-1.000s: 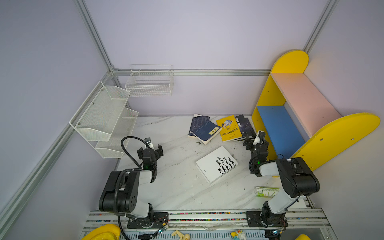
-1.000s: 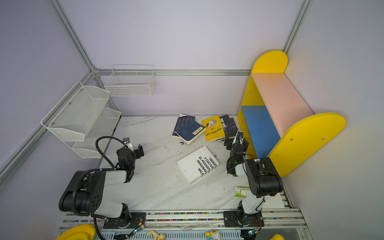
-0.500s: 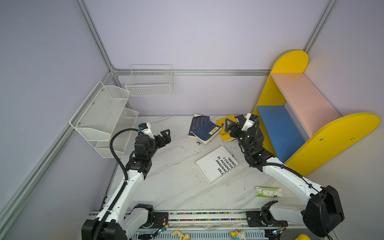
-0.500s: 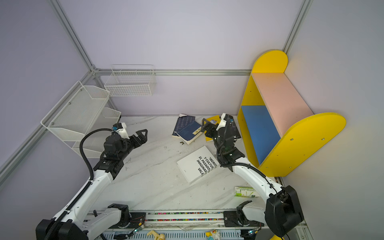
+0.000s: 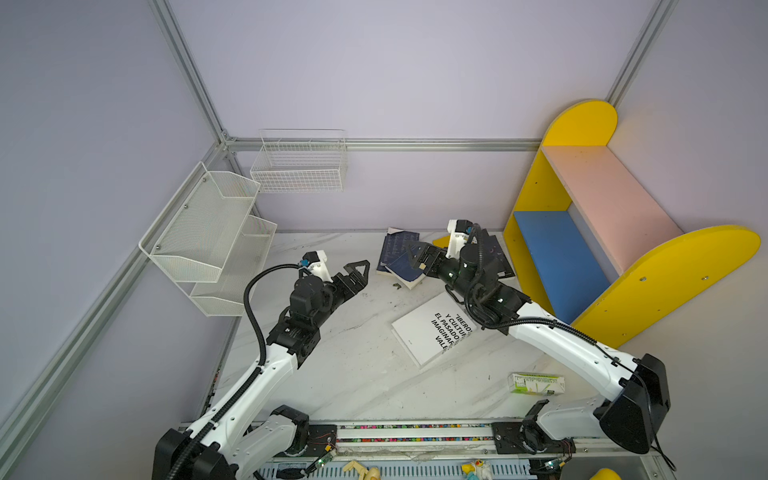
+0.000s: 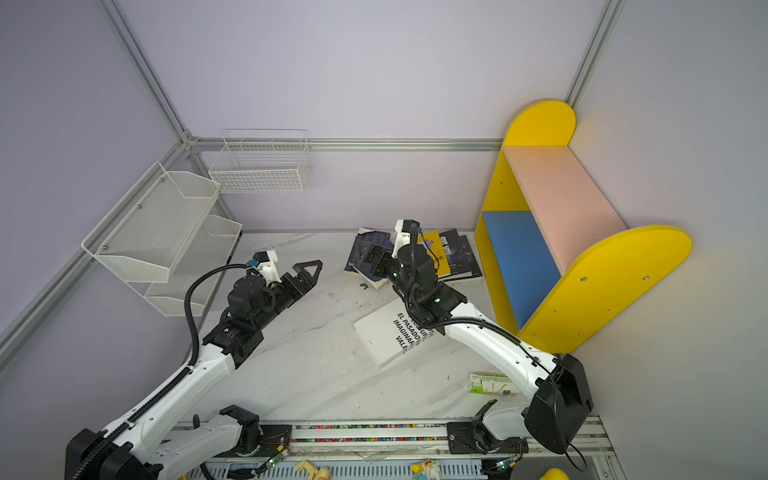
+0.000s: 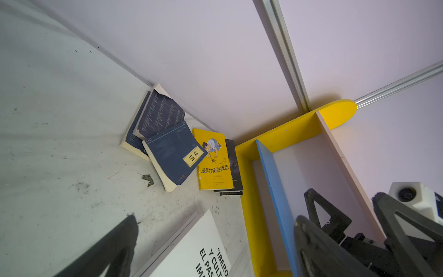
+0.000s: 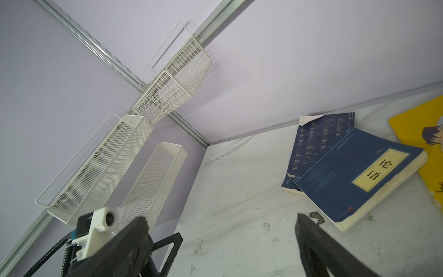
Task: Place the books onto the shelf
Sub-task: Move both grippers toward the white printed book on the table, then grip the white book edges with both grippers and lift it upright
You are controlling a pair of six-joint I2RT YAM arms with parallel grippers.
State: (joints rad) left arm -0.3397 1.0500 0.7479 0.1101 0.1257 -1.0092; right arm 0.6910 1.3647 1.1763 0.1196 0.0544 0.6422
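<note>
reach step: i hold right gripper [image 5: 419, 258] spread near navy book [image 8: 354, 177], left gripper [image 5: 354, 275] spread too; next needs an edge pinch.

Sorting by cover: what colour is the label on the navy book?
Pale yellow label with black characters; clearest in the right wrist view.

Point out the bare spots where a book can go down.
The shelf is bare on both its blue board and pink board. The table is bare between the white book and the mesh rack. Crowded: the book pile by the shelf.
</note>
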